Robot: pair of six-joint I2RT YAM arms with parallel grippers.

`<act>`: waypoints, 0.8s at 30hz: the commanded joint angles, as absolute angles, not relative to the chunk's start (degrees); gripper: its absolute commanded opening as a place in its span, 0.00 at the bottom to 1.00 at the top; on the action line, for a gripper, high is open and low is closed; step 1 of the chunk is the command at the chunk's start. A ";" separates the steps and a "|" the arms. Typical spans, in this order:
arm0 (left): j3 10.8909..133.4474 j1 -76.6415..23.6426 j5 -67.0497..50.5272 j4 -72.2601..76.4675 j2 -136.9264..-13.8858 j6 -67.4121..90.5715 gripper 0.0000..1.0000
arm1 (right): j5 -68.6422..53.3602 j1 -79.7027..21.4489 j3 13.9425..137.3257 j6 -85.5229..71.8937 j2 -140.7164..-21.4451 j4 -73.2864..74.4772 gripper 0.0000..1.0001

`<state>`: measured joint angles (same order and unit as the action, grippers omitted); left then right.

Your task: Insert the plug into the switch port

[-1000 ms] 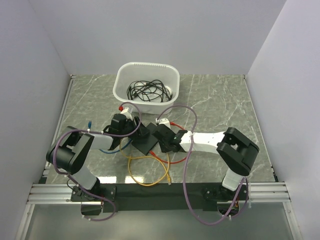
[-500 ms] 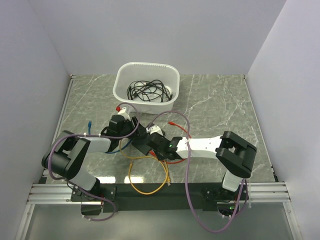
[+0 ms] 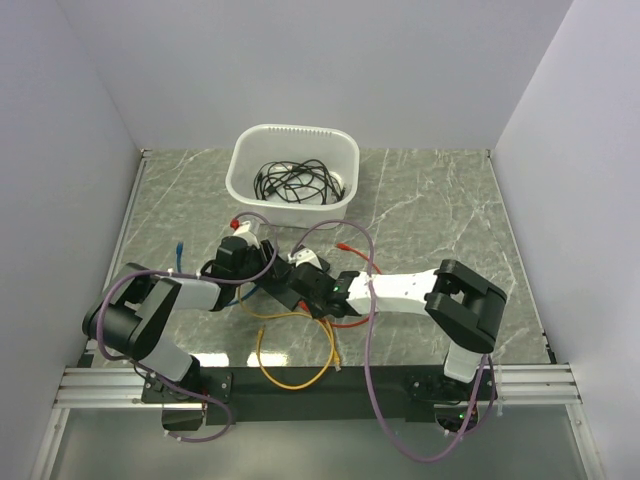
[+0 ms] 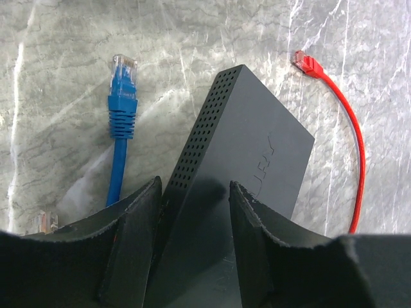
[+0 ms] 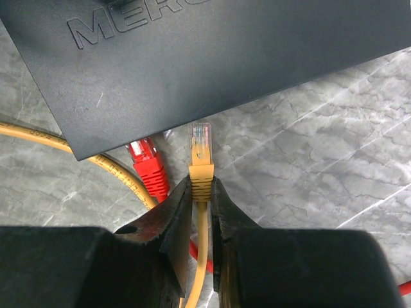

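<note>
My left gripper point(image 4: 194, 186) stood about half open around the near end of the switch point(image 4: 244, 160), a small flat matte-black rectangular box with a perforated side wall. The fingers had not closed on its sides, so I did not yet have hold of it. The switch lay on the grey-green marbled table point(image 3: 430, 200) between my two arms, with the white plastic tub point(image 3: 238, 175) at 12 o'clock from it. Seen from my left wrist, a blue cable point(image 4: 122, 115) with a clear connector lay at 10 o'clock from the switch and a thin red cable point(image 4: 350, 128) at 2 o'clock, both apart from it.

My right gripper point(image 5: 201, 186) was almost closed and pinched the yellow boot of the plug point(image 5: 201, 144), a clear connector on a yellow cable point(image 5: 38, 135). The plug pointed to 12 o'clock, with its tip just beside the edge of the switch. I could not tell if they touched, and the ports were hidden from me. A red plug point(image 5: 148, 168) lay at 8 o'clock from it.
</note>
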<state>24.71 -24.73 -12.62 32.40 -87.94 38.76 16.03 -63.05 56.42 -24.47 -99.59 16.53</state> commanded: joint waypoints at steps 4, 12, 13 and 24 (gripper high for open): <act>23.56 -24.96 -13.27 35.68 -88.50 38.67 0.51 | 16.44 -63.46 59.33 -23.73 -101.16 17.40 0.00; 22.15 -24.96 -13.80 37.44 -89.65 39.20 0.50 | 16.17 -63.81 61.34 -22.85 -102.48 18.02 0.00; 22.06 -24.96 -13.89 37.70 -89.74 39.20 0.50 | 16.17 -63.98 61.61 -22.85 -102.74 18.10 0.00; 21.36 -24.96 -15.47 39.99 -91.40 39.29 0.48 | 16.78 -64.78 62.75 -21.01 -102.65 18.02 0.00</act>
